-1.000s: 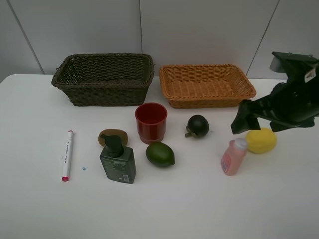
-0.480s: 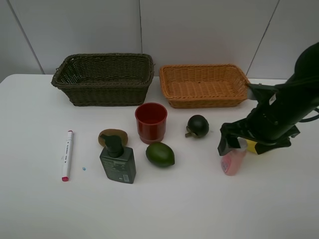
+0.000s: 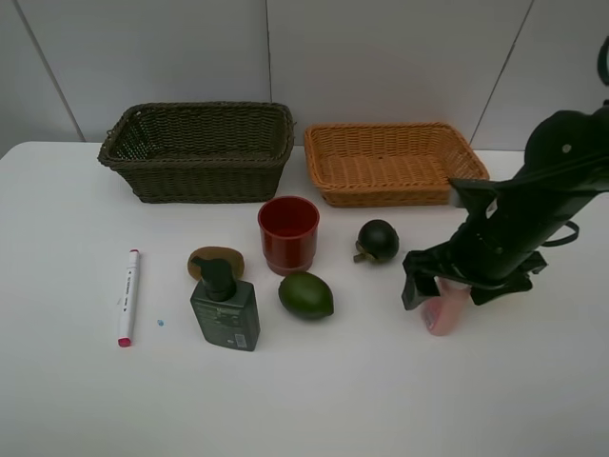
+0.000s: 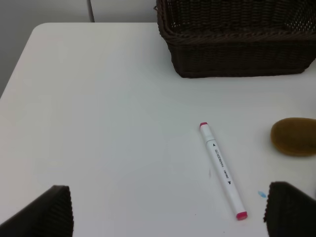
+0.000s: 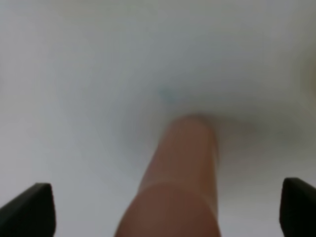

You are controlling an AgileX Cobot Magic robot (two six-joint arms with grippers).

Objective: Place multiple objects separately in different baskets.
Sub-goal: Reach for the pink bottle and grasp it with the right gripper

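Right pincer: jaws wide and holding nothing, one on each side of the pink bottle.
Pink bottle: right under the pincer and between its jaws, standing on the worktop, not yet in a basket.
Risk, tipping: the bottle is slim and looks light, so if one jaw meets it first as they close, it would likely topple or skid.
Risk, slipping: a grip too near the smooth rounded top could let the bottle squirt out on the lift.
Risk, neighbours: the dark round fruit sits near the pincer on its inner side, and a falling bottle could set it rolling.
Baskets: the tan basket lies just beyond the right pincer, the dark basket well apart across the worktop; a low carry could clip a rim.
Left pincer: jaws wide, empty, with the marker just ahead of it and the kiwi off to one side.
Hidden: the arm covers the bottle's top and the worktop behind it.
Hard to make out: the right wrist view is blurred, but neither jaw touches the bottle.
Cut off: the left pincer is absent from the high view.
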